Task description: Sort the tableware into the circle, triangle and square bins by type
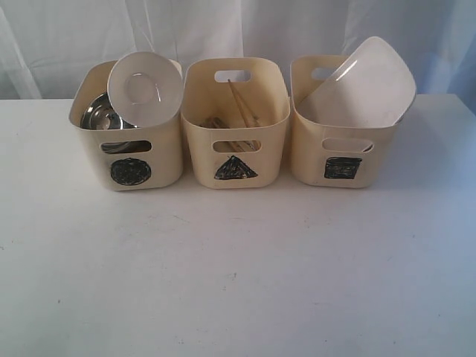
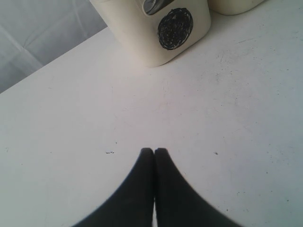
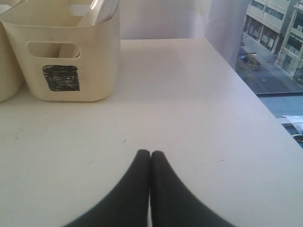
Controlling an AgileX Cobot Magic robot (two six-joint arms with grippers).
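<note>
Although your left gripper (image 2: 154, 151) and right gripper (image 3: 150, 153) are both pressed together and empty above the white table (image 1: 238, 282), watch the perched pieces; the small white bowl (image 1: 145, 85) leans on the rim of the circle bin (image 1: 167, 156), which holds the steel bowl (image 1: 100, 113); the white square plate (image 1: 364, 85) juts tilted from the square bin (image 1: 309, 160); a nudge to either tub could tip them out; chopsticks (image 1: 242, 100) stand in the triangle bin (image 1: 197, 160); a white curtain (image 1: 223, 30) hangs behind; a window (image 3: 274, 47) shows city buildings.
</note>
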